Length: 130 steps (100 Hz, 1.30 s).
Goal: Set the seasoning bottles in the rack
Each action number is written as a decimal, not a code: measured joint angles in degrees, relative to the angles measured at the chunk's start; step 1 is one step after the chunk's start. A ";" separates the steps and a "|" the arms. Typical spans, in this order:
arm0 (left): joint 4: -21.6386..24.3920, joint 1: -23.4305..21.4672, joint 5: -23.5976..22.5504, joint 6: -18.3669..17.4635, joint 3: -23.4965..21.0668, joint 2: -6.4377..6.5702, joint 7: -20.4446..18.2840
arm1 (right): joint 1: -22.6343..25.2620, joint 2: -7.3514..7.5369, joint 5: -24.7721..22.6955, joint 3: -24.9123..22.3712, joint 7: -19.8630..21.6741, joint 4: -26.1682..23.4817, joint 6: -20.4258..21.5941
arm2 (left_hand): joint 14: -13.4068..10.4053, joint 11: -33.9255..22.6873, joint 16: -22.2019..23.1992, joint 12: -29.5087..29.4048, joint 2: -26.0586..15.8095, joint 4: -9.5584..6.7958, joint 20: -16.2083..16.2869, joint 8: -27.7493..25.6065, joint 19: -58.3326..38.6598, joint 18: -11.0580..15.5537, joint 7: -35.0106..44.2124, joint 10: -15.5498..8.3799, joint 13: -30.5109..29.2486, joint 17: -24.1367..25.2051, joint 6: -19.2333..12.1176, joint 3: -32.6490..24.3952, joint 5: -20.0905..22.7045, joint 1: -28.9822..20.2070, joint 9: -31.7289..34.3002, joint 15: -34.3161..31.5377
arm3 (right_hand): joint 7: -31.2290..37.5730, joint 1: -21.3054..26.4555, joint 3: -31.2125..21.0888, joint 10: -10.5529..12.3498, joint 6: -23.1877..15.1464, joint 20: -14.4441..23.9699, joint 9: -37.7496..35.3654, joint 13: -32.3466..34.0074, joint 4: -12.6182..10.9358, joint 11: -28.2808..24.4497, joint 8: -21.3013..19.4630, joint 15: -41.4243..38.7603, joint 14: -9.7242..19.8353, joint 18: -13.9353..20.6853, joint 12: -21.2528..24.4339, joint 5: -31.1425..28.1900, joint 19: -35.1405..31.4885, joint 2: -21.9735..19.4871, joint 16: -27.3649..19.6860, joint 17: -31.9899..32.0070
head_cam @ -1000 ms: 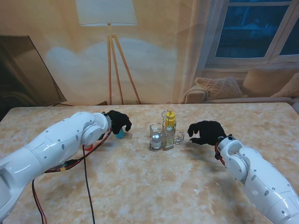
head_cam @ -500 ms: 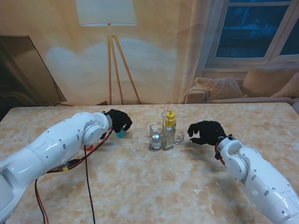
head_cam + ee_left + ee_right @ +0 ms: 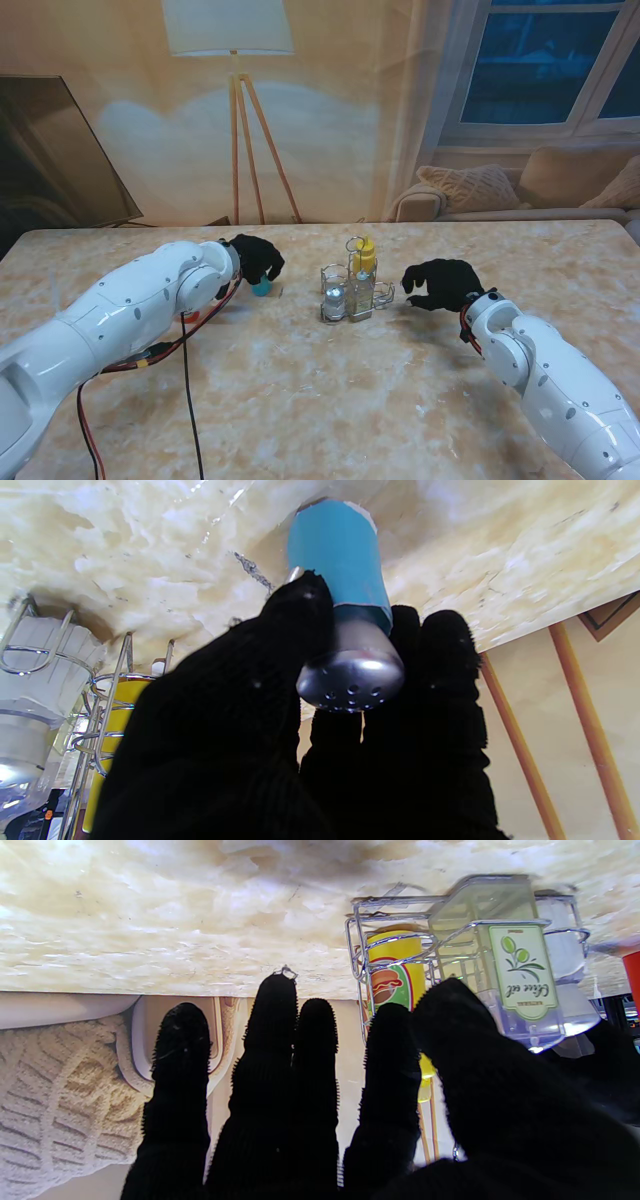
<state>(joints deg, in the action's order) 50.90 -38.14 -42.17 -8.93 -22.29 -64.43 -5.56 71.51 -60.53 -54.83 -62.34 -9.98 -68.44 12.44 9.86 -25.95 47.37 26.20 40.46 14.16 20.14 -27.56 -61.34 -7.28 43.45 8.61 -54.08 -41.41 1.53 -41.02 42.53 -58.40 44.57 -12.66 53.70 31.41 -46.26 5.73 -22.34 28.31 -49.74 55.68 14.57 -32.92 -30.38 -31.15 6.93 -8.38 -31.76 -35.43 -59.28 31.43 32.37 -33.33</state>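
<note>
stand view angled across the table; wrist views close, sharing rack (image 3: pixel 352 292).

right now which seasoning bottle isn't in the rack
The blue shaker with the metal top: the left hand grips it on the table, left of the rack holding the others.

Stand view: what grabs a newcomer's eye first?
The wire rack at table centre, already holding a yellow bottle, a clear olive oil bottle and a glass shaker. To its left, the black-gloved left hand is closed around a blue shaker standing on the marble table; the right hand hovers open beside the rack.
</note>
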 measured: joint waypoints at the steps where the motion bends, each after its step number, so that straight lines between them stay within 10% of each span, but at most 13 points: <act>1: 0.00 0.00 0.00 0.00 0.00 0.00 0.00 | 0.00 0.00 0.00 0.00 0.00 0.00 0.00 | 0.00 -0.06 0.00 -0.18 0.00 0.00 0.00 0.00 0.03 0.00 -0.03 0.00 0.00 0.00 0.02 0.00 -0.01 0.00 0.00 0.00 | 0.00 0.00 0.00 0.00 0.00 0.00 0.00 0.00 0.00 0.00 0.00 0.00 0.00 0.00 0.00 0.00 0.00 0.00 0.00 0.00; 32: 0.26 0.28 -0.87 -0.24 1.06 0.23 -0.72 | -0.03 0.00 0.00 0.00 0.00 0.07 0.01 | -0.36 0.90 -9.33 -3.98 -1.40 -1.95 5.24 0.33 10.48 0.32 -8.76 0.07 4.36 0.12 1.62 -10.64 -0.73 6.65 -4.07 -5.61 | 0.00 0.00 -0.02 0.00 0.00 0.00 0.00 0.00 0.00 -0.02 0.00 0.00 0.00 0.00 0.00 0.00 0.00 0.00 0.00 0.00; 47: 0.33 0.67 -0.90 -1.08 1.60 0.42 -1.70 | -0.07 0.00 0.00 0.05 0.00 0.12 0.01 | -0.41 1.76 -11.85 -4.65 0.98 -1.75 1.99 0.34 9.71 0.74 -11.22 0.10 6.75 1.55 1.82 -11.18 -0.87 3.64 -6.24 -6.08 | 0.00 0.00 -0.03 0.00 0.00 0.00 0.00 0.00 0.00 -0.02 0.00 0.00 0.00 0.00 0.00 0.00 0.00 0.00 0.00 0.00; 69: 0.20 1.02 -0.06 -1.22 2.16 0.35 -2.32 | -0.07 0.00 -0.02 0.05 -0.01 0.13 0.01 | -0.07 1.68 -8.87 -4.70 3.75 -1.03 -3.86 0.71 2.74 0.83 -11.92 0.35 7.31 2.57 2.18 -10.11 -1.85 0.09 -6.89 -5.66 | 0.00 0.00 -0.67 0.00 0.00 -0.01 0.00 0.00 0.00 -0.02 0.00 -0.01 0.00 0.00 0.00 0.00 0.00 0.89 0.00 0.00; 130: 1.13 -0.75 -1.10 -1.34 -0.48 0.16 0.19 | -0.07 0.01 -0.12 -0.01 -0.15 0.19 0.02 | -0.11 1.81 -0.33 3.92 3.62 0.18 -4.08 -2.98 -4.87 1.16 7.50 -1.85 0.74 -1.74 -2.67 -2.09 2.25 -1.24 3.81 0.16 | 0.00 0.00 -0.72 0.00 0.00 -0.01 0.00 0.00 0.00 -0.28 0.00 -0.01 0.00 0.00 0.00 0.00 0.00 0.91 0.00 -0.26</act>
<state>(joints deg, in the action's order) 52.03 -38.89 -43.27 -10.27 -22.77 -64.26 -5.37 71.44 -60.52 -54.96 -62.35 -10.13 -68.25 12.46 9.75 -24.14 47.03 30.12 44.08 14.34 16.05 -30.54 -66.21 -6.12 50.95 6.75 -53.34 -43.15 -1.13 -43.11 44.78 -59.64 48.37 -12.50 53.70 31.41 -46.98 5.73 -22.34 28.30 -49.74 55.68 14.57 -33.20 -30.38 -31.16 6.93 -8.38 -31.76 -35.43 -59.28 32.33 32.37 -33.59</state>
